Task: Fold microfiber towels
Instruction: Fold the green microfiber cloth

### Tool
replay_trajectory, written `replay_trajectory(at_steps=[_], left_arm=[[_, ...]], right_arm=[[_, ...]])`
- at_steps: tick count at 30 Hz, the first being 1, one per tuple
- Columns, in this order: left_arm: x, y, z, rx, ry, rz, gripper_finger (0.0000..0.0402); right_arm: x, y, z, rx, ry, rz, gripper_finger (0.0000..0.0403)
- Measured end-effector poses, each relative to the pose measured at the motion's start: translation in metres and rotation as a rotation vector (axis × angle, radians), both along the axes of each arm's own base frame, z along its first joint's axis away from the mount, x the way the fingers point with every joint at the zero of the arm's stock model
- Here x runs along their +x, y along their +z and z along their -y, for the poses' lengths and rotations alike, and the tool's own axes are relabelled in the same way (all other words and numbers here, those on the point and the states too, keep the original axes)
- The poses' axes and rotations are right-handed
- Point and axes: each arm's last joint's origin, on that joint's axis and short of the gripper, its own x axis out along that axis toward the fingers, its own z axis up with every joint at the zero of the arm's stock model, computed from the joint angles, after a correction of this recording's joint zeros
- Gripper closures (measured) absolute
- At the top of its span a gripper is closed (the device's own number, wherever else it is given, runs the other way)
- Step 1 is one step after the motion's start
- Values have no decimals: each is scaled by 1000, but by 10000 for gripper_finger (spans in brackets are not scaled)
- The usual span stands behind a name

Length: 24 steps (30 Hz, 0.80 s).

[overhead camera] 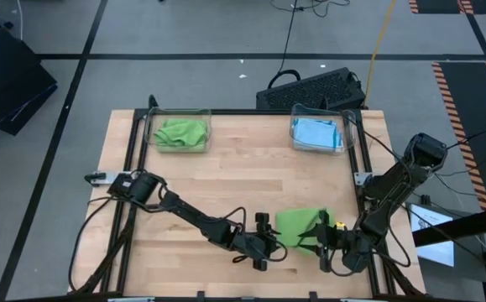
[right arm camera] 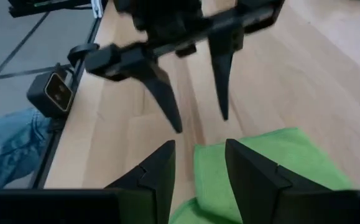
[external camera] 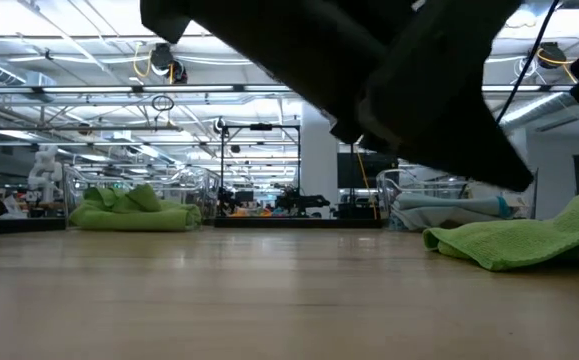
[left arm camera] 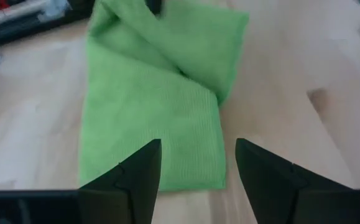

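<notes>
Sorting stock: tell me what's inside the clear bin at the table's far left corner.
The left bin holds a crumpled green towel, bulging up in the low view. Whether more cloths lie beneath it can't be seen; the top towel covers the bin's floor.
</notes>
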Motion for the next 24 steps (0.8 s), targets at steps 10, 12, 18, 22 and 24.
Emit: replay_trajectory(at_steps=[10, 12, 18, 22, 24], left_arm=[[4, -8, -1, -29, -2, 18, 192], [4, -11, 0, -41, 3, 12, 192], [5, -14, 0, -63, 32, 23, 192], [2, -16, 0, -39, 67, 5, 192], [2, -16, 0, -43, 66, 6, 192]], right_arm=[[8, 1, 7, -38, 27, -26, 268], [6, 0, 5, -29, 35, -31, 268], [4, 1, 2, -43, 35, -9, 268], [4, 1, 2, -29, 31, -10, 268], [3, 1, 1, -21, 32, -10, 268]])
